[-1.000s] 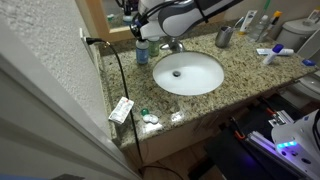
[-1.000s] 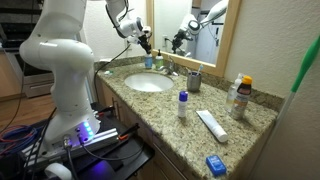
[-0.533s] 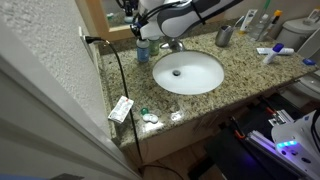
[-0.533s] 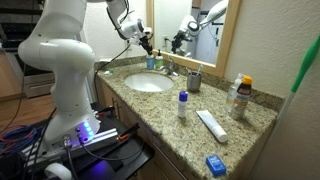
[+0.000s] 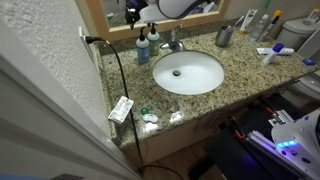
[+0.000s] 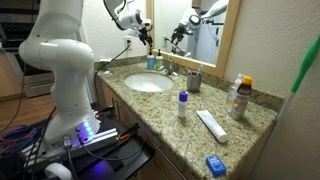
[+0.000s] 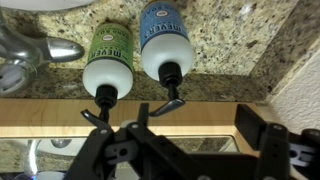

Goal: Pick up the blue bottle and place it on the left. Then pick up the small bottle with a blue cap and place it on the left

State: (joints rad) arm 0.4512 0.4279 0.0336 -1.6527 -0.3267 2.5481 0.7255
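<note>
Wrist view: your tool (image 7: pixel 185 150), jaws spread wide and empty, hangs above the blue bottle (image 7: pixel 165 45), which stands upright on the worktop (image 7: pixel 250 30) just beside the green bottle (image 7: pixel 108 60). In an exterior view, the small bottle with a blue cap (image 6: pixel 182 105) stands well apart, beyond the sink (image 6: pixel 148 84).

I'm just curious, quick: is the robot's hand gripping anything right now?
Hand: open, holding nothing. The blue bottle stands free beside the green bottle.
</note>
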